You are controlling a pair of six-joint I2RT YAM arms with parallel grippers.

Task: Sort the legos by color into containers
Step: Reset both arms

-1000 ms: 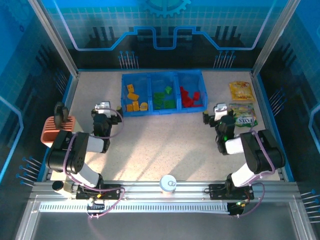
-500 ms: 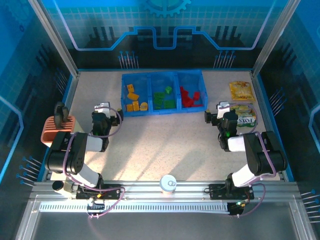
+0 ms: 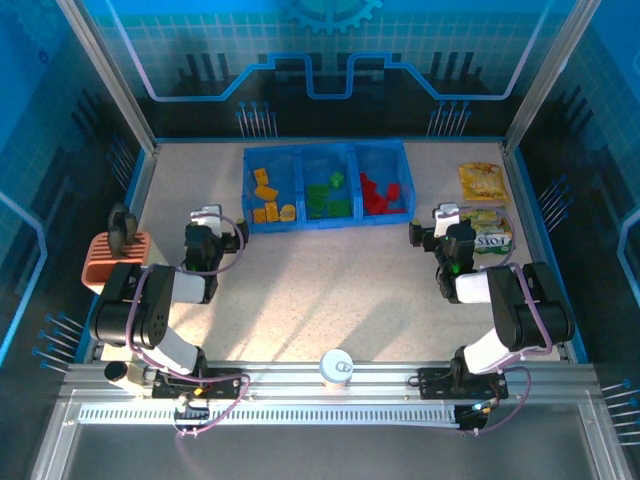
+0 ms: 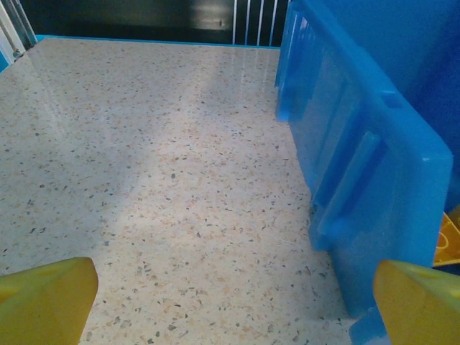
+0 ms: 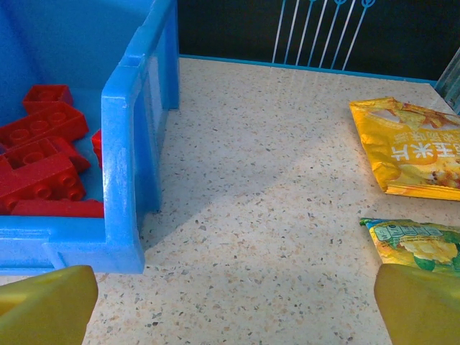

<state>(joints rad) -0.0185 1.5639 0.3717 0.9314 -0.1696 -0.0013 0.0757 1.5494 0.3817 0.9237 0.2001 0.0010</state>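
I see a speckled pale surface (image 3: 320, 290) inside blue-lit enclosure walls (image 3: 200, 50); the legos (image 3: 378, 195) lie sorted by colour in the blue tray (image 3: 300, 226) at its far side; left fingers (image 4: 43, 302) and right fingers (image 5: 43, 305) both stand spread, holding nothing; snack packets (image 5: 410, 147) lie right of the tray.

Speckled table (image 3: 330, 280) with blue tray (image 3: 325, 226), yellow packet (image 3: 481, 181), green packet (image 3: 490, 240)

Overhead camera spans the table (image 3: 330, 280); low wrist cameras closely flank the tray (image 3: 326, 224).
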